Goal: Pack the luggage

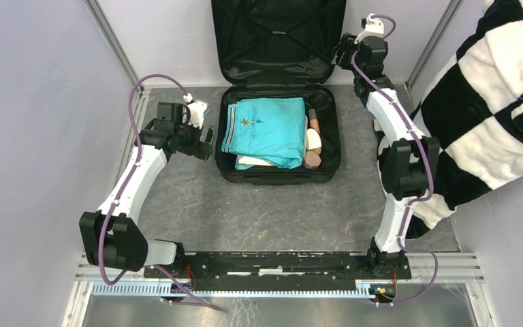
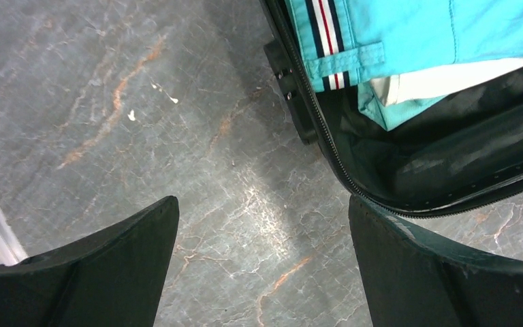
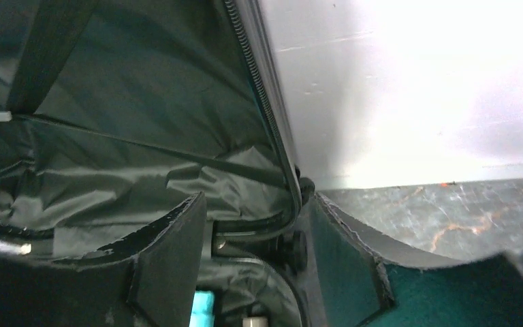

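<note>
At upper centre of the top view, the black luggage [image 1: 279, 48] lies open with its lid upright and its lining crinkled. It holds a folded turquoise garment [image 1: 265, 126] with striped trim [image 2: 323, 41]. My left gripper [image 2: 262, 204] is spread wide over the veined grey table [image 1: 259, 218]. My right gripper [image 3: 257, 201] has its jaws apart, straddling the lid's zippered rim.

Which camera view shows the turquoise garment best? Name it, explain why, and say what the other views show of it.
Top external: the whole folded turquoise garment is seen lying in the luggage. Left wrist shows only its striped waistband corner; right wrist shows just a tiny turquoise sliver at the bottom edge.
</note>
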Robot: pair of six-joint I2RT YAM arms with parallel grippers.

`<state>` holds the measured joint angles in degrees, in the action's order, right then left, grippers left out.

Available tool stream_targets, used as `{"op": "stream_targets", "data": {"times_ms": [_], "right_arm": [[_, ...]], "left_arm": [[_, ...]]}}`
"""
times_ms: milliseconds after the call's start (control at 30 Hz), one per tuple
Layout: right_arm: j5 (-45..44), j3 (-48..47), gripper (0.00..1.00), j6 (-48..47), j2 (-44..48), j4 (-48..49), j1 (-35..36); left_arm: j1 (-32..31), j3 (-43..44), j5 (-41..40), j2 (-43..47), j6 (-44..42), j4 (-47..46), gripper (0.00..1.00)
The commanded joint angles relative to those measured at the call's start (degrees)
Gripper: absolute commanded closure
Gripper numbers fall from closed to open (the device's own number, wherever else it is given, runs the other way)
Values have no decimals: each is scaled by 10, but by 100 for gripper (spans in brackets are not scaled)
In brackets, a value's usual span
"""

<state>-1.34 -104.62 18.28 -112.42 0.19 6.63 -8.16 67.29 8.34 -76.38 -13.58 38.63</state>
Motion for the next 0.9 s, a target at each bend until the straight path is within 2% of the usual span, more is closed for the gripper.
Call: {"op": "stream_targets", "data": {"times_ms": [0,267,400,600,633,700,767,867], "right_arm": [[-16,-35,38,-13,-53,125,-1],[-39,-36,46,-6,-117,279,-1],[-29,-31,52,-8,-138,364,-1],[26,1,71,4,-152,494,-1],[31,1,71,5,-153,497,-1],[32,-5,69,2,-156,486,-1],[31,-15,53,-9,-158,473,-1],[17,-16,46,-22,-155,457,-1]], "left_arm": [[24,-15,52,-8,-18,-10,0],[74,2,197,-92,-27,9,0],[74,12,199,-125,-26,9,0],[75,17,193,-146,-16,9,0],[75,17,191,-145,-13,8,0],[76,16,190,-144,-8,8,0],[76,15,188,-138,-6,8,0],[76,14,188,-123,-3,8,0]]}}
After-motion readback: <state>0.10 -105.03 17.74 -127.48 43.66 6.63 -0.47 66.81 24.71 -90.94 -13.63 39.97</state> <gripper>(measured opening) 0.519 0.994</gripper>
